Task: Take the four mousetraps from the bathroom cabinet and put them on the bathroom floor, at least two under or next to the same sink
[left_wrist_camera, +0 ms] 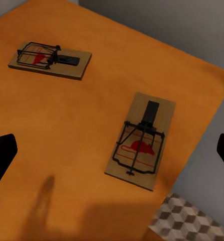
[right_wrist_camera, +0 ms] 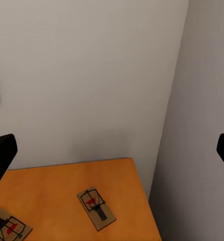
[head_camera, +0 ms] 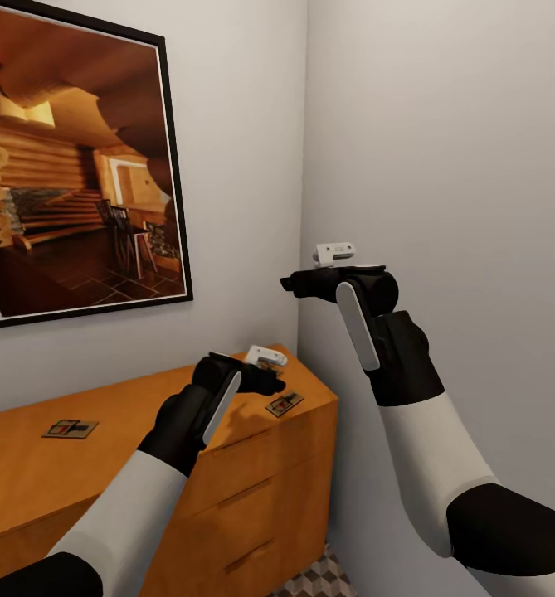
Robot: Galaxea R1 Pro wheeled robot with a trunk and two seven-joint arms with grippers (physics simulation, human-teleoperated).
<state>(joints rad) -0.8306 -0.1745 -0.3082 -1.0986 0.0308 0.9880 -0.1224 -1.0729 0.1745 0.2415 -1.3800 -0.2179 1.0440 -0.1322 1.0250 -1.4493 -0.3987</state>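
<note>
The orange-brown cabinet [head_camera: 28, 473] stands in the room's corner with mousetraps lying flat on its top. One mousetrap [head_camera: 284, 404] lies near the top's right end and another mousetrap [head_camera: 70, 429] far to the left. My left gripper [head_camera: 265, 380] hovers open just above the right-end mousetrap [left_wrist_camera: 140, 140], its dark fingertips [left_wrist_camera: 1, 155] spread wide; a second mousetrap [left_wrist_camera: 49, 59] lies farther off. My right gripper [head_camera: 298, 283] is raised higher beside the corner, open and empty, looking down on two mousetraps [right_wrist_camera: 96, 208] [right_wrist_camera: 9, 227].
A large framed picture [head_camera: 78, 157] hangs on the wall above the cabinet. Grey walls meet in a corner [head_camera: 304, 166] right behind the cabinet's right end. A strip of cube-patterned bathroom floor [head_camera: 323, 580] shows between cabinet and right wall.
</note>
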